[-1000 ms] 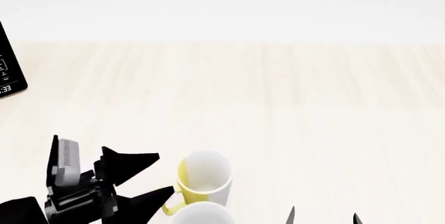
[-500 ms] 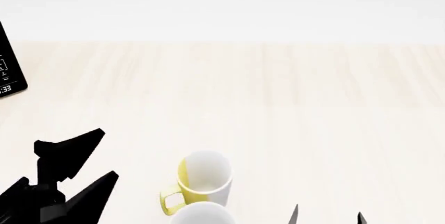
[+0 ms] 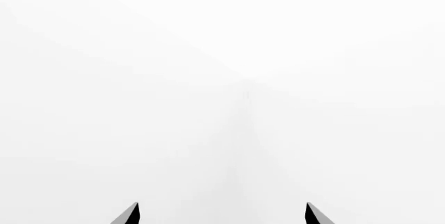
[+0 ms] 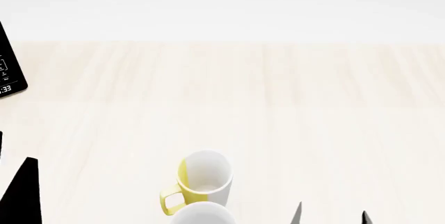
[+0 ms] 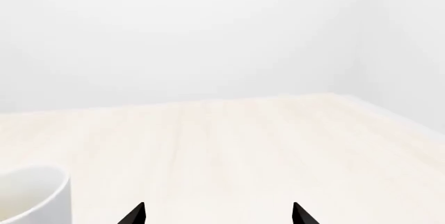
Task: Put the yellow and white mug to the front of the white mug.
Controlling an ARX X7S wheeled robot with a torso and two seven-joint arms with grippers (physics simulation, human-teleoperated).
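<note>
Yellow and white mug (image 4: 201, 181): upright on tabletop (image 4: 292, 109), between both grippers, touching neither
White mug (image 4: 201, 215): just beside it
Left gripper (image 3: 221, 214): spread, empty
Right gripper (image 5: 218, 214): spread, empty

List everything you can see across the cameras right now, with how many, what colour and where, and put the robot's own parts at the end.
yellow and white mug: one, yellow and white with a yellow handle, upright on the table near the bottom of the head view.
white mug: one, white, at the head view's bottom edge, right by the yellow and white mug, mostly cut off.
black device: one, black with white markings, at the table's left edge, partly out of view.
table: one, pale wood.
left gripper: one, black, fingertips apart, holding nothing.
right gripper: one, black, fingertips apart, holding nothing.
</note>
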